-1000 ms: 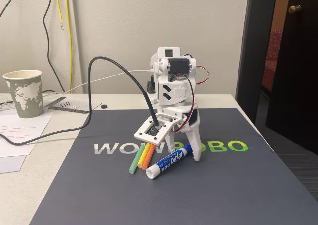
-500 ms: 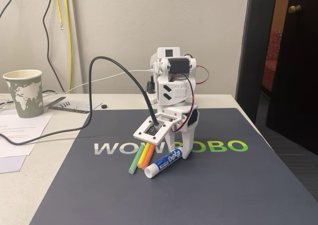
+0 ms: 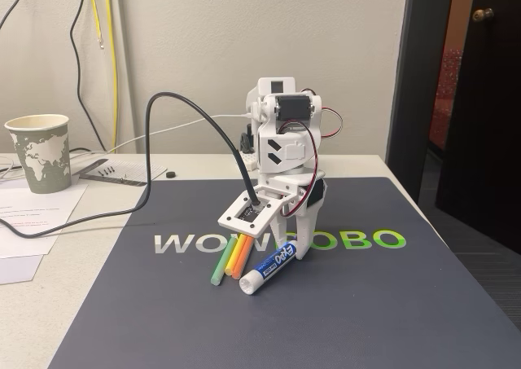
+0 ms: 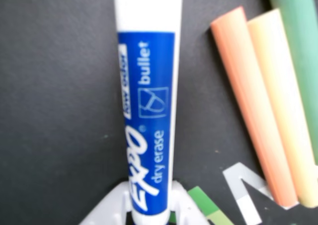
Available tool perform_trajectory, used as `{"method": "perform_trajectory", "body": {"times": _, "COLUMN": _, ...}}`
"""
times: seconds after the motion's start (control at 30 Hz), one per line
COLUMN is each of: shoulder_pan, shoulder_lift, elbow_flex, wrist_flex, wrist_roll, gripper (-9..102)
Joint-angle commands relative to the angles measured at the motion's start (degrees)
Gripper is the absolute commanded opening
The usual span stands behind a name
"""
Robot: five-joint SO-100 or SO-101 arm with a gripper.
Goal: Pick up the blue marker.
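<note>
Fixed view: white two-finger gripper (image 3: 291,249) points down at the dark grey mat (image 3: 391,304), its fingers closed on the thick white-barrelled blue marker (image 3: 269,270) at the cap end. The marker slants toward the mat's near edge, white end lowest, beside 3 thin sticks, green (image 3: 221,265), yellow (image 3: 232,259) and orange (image 3: 238,262). A paper cup (image 3: 39,151) stands on the bench near its left edge.

Wrist view: blue marker (image 4: 147,111) runs from the top edge down between white fingers (image 4: 107,212), gripped at the bottom. Orange stick (image 4: 251,106), yellow stick (image 4: 283,106) and green stick (image 4: 300,51) lie to its right, apart from it.
</note>
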Motion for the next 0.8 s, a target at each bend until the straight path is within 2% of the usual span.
{"method": "perform_trajectory", "body": {"times": 0.0, "shoulder_pan": -0.3, "shoulder_lift": -1.5, "elbow_flex": -10.7, "wrist_flex": 3.3, "wrist_roll": 3.2, "gripper": 4}}
{"method": "perform_trajectory", "body": {"times": 0.1, "shoulder_pan": -0.5, "shoulder_lift": -4.2, "elbow_flex": -20.9, "wrist_flex": 7.2, "wrist_roll": 6.7, "gripper": 4}}
{"method": "perform_trajectory", "body": {"times": 0.33, "shoulder_pan": -0.7, "shoulder_lift": 3.7, "elbow_flex": -21.4, "wrist_flex": 12.4, "wrist_roll": 12.9, "gripper": 4}}
{"method": "perform_trajectory", "body": {"times": 0.47, "shoulder_pan": -0.4, "shoulder_lift": 10.5, "elbow_flex": -20.8, "wrist_flex": 18.0, "wrist_roll": 15.7, "gripper": 4}}
{"method": "perform_trajectory", "body": {"times": 0.77, "shoulder_pan": 0.2, "shoulder_lift": 53.3, "elbow_flex": 14.3, "wrist_flex": 18.1, "wrist_roll": 28.4, "gripper": 4}}
